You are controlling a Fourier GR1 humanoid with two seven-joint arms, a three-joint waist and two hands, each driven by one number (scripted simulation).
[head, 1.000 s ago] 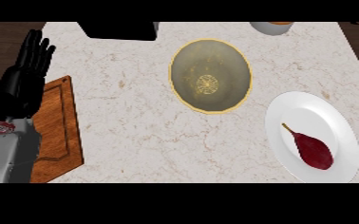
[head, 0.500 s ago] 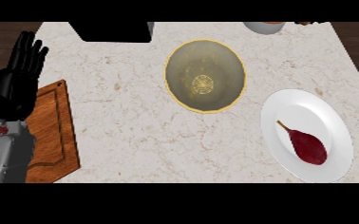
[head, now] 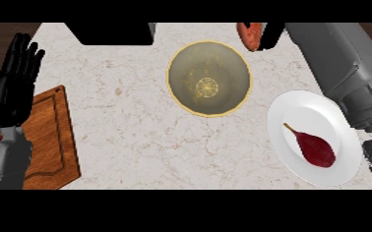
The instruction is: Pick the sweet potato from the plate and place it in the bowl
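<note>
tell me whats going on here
The right hand is holding the sweet potato. The sweet potato is at the top edge, not in the bowl that stands down and to the left of it. The left hand rests open at the left edge, above a wooden board. The right forearm stretches along the right side, beyond the plate.

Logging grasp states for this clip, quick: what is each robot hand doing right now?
Left robot hand: open, holding nothing, resting at the left edge.
Right robot hand: holding the sweet potato at the top edge.
</note>
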